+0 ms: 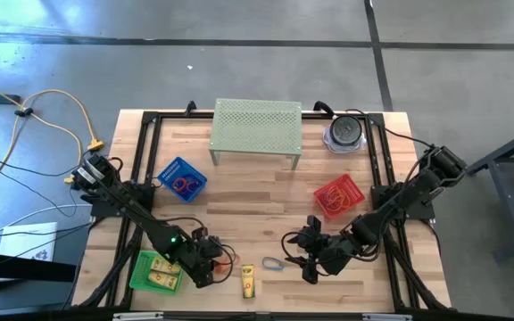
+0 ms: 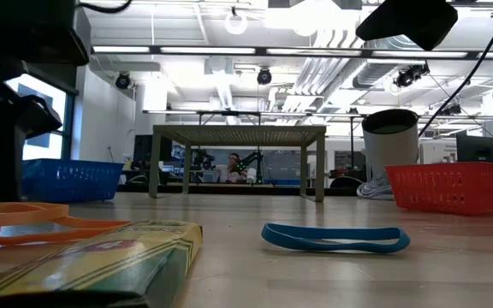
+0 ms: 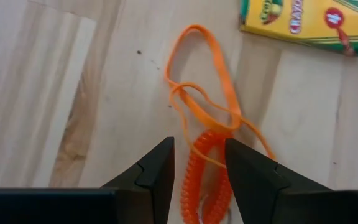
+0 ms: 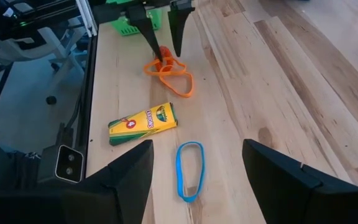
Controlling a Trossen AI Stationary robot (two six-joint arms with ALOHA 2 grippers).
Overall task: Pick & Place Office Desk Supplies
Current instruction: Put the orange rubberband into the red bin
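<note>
Item, my left gripper: near left of the table, fingers part-spread and straddling an orange coiled stretchy cord without pinching it, I judge so as to close on it next. The cord lies on the wood, tangled with flat orange rubber-band loops; where one ends and the other begins I cannot tell.

Item, my right gripper: near centre-right, fingers spread wide and empty, poised above a thin blue rubber-band loop lying flat.

Item, small yellow cardboard crayon box: between the two loops, cut off at the edge of my left wrist view.

Item, green mesh basket: near left corner, half hidden by my left arm, holding yellow crayon boxes.

Item, red mesh basket and blue mesh basket: farther back, each holding loops I cannot count.
</note>
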